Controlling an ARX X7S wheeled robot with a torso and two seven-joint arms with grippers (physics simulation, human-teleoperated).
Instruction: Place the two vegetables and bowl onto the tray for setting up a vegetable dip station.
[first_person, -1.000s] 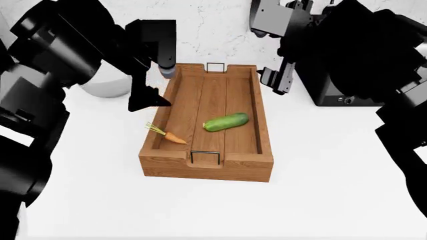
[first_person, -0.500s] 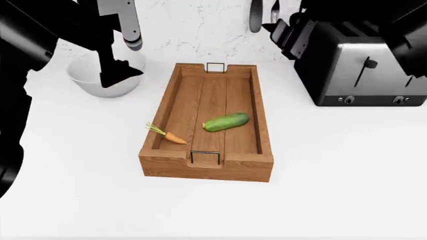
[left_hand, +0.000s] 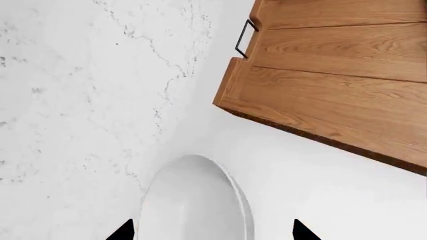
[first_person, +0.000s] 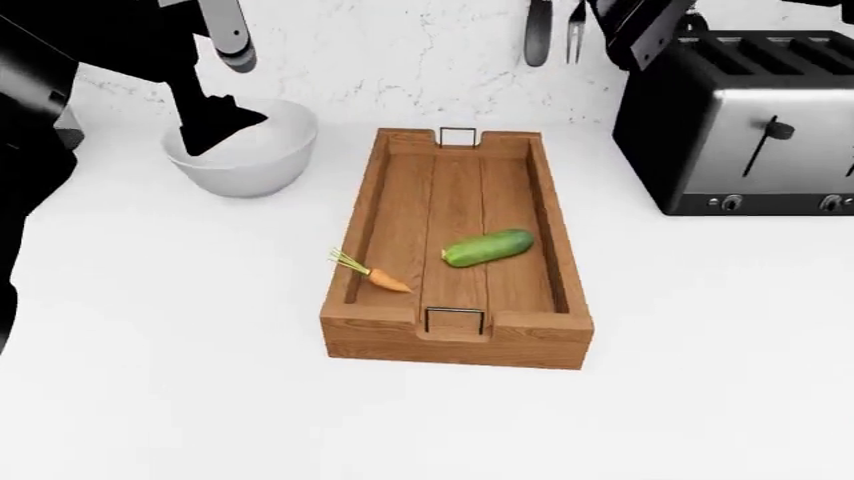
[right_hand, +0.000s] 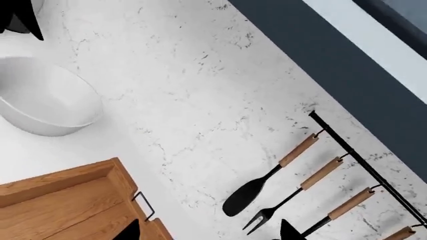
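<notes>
The wooden tray lies lengthwise in the middle of the counter. The green cucumber rests on its planks toward the front right. The small orange carrot lies at the tray's front left, its leafy top reaching over the left wall. The white bowl stands on the counter left of the tray's far end, apart from it. My left gripper hovers over the bowl, open; in its wrist view the bowl lies between the spread fingertips. My right gripper is raised by the back wall, open and empty.
A steel toaster stands at the back right, close to the tray's right side. Utensils hang from a rail on the marble wall behind the tray's far end. The right wrist view also catches the bowl and a tray corner.
My left gripper has moved from beside the tray's left wall to above the bowl. My right arm has lifted up and back. The head view has shifted, so the tray sits lower and further right.
</notes>
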